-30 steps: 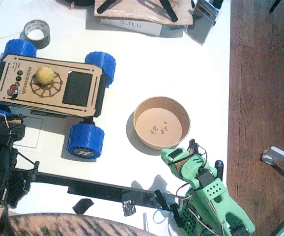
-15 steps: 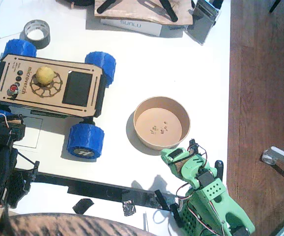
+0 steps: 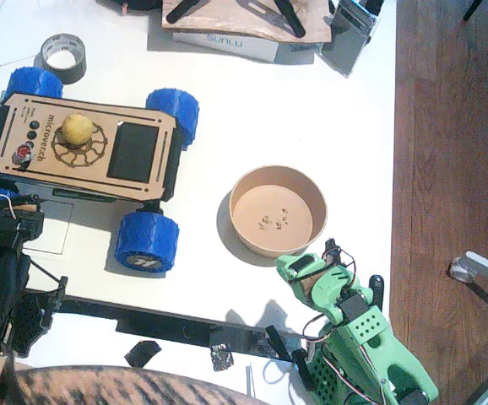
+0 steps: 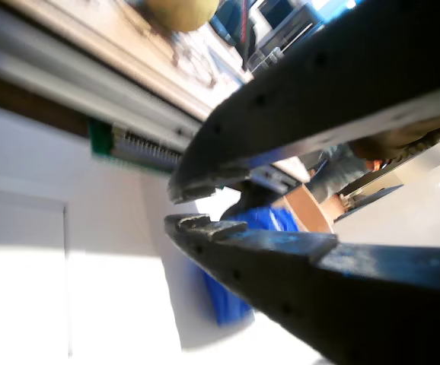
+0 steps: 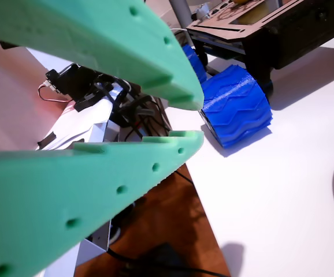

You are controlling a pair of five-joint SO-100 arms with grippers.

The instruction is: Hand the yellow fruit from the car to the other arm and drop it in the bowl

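1. so far, almost nothing differs from a second ago: the yellow fruit [image 3: 78,129] sits in the same spot on the gear pattern of the car [image 3: 84,150], untouched.
2. the bowl [image 3: 278,211] stands to the right of the car, well apart from it, holding only a few specks.
3. the left gripper [image 4: 180,207], black, rests at the table's lower left edge, just below the car's near side. in a wrist view its jaws are slightly parted at the tips, with nothing between them; the fruit shows at the top of that view, above and beyond the jaws.
4. the right gripper [image 3: 299,272], green, waits just below the bowl. in a wrist view its jaws [image 5: 197,118] stand a little apart and empty, pointing toward a blue wheel [image 5: 234,103].
5. the black arm shows no real shift across the second; the green arm too.
6. reading: the pickup has not begun. handover and drop are all ahead.
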